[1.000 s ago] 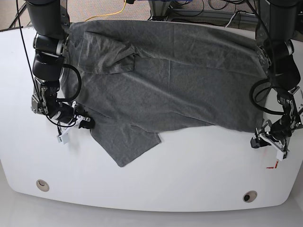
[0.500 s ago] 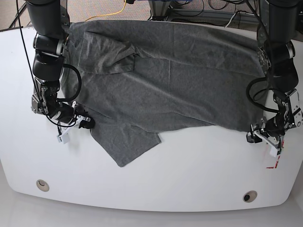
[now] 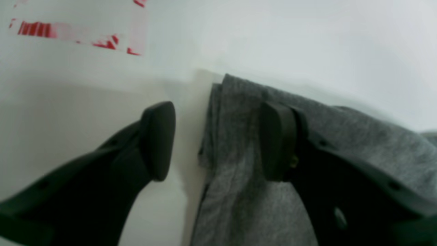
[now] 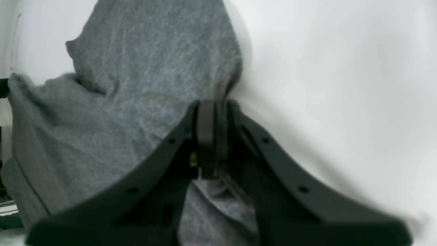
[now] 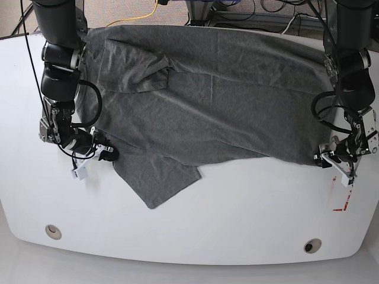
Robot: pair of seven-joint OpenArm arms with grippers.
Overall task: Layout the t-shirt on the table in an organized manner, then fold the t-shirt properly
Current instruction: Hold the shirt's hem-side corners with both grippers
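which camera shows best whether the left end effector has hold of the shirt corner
The left wrist view: the left end effector is open, one finger resting on the t-shirt corner, the other on bare table. The base view shows it small; the right wrist view doesn't show it.

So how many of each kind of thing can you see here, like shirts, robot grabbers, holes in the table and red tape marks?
Plain heather-grey knit t-shirt: 1
Black robot grippers, left gripper and right gripper: 2
Round grommet holes in the glossy white table, at and: 2
Red tape mark: 1
Total: 6
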